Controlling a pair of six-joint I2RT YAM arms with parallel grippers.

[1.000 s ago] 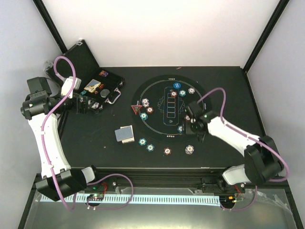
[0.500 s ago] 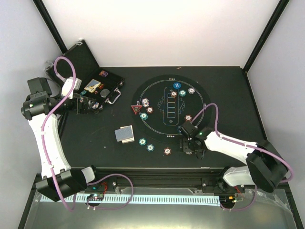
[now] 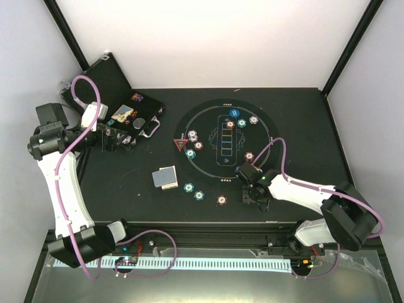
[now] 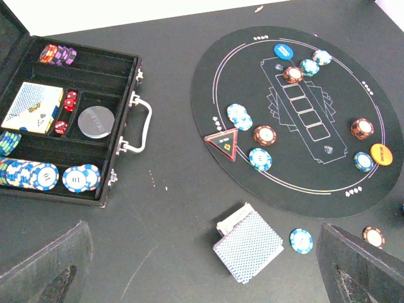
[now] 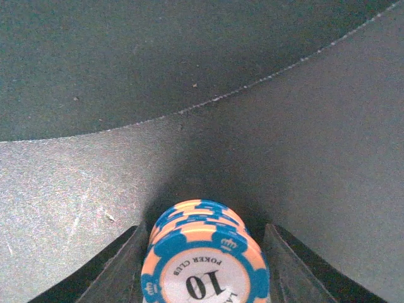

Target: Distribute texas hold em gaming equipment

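Since a sec ago your R gripper swung off the mat to the table's near edge. Its jaws flank the chip stack; can't tell if pinching. L gripper is spread wide. Approx. half done: the case still holds chips.

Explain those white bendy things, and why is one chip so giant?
They are two robot arms on a table. One picture looks down from above; the others come from a camera on each wrist. On the table lie a round mat with poker chips, a red triangle, a pile of cards and an open case. The left gripper hangs wide open by the case. The right gripper has a finger each side of a small chip stack; whether it squeezes, I can't tell. Its camera is close, so the chip looks giant.
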